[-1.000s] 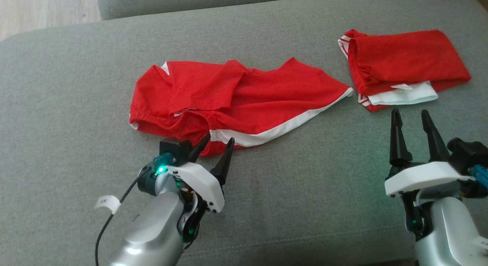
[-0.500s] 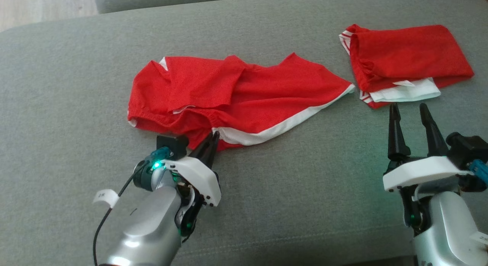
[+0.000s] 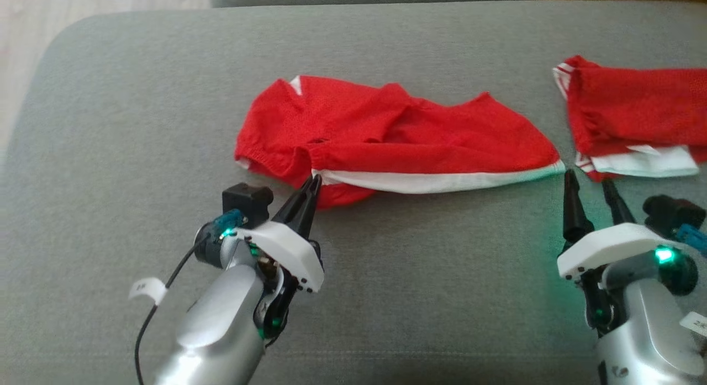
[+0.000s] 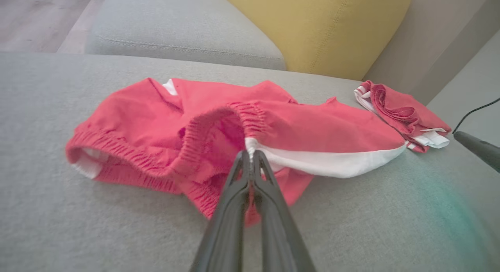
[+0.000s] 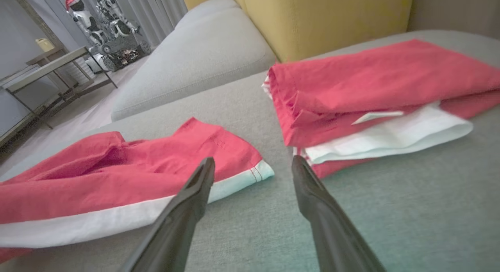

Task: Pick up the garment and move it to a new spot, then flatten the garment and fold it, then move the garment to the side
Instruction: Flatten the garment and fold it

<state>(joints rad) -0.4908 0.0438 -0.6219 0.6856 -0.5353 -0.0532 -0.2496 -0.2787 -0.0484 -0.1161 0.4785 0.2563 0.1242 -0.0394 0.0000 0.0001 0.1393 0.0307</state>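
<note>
Wrist view reveals left hand [image 4: 250,154] clamped on shorts [image 4: 332,127] at waistband [image 4: 203,125]; right hand [image 5: 253,160] spread, empty.

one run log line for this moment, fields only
phase: pickup grasp | left end effector: shut on red shorts at waistband | right end effector: open, holding nothing | shorts: crumpled on grey couch

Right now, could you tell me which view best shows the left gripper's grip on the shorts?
Left wrist view: the left gripper pinches the shorts close up, where waistband meets white stripe. Head view shows it smaller, from above; right wrist view shows the shorts' hem.
</note>
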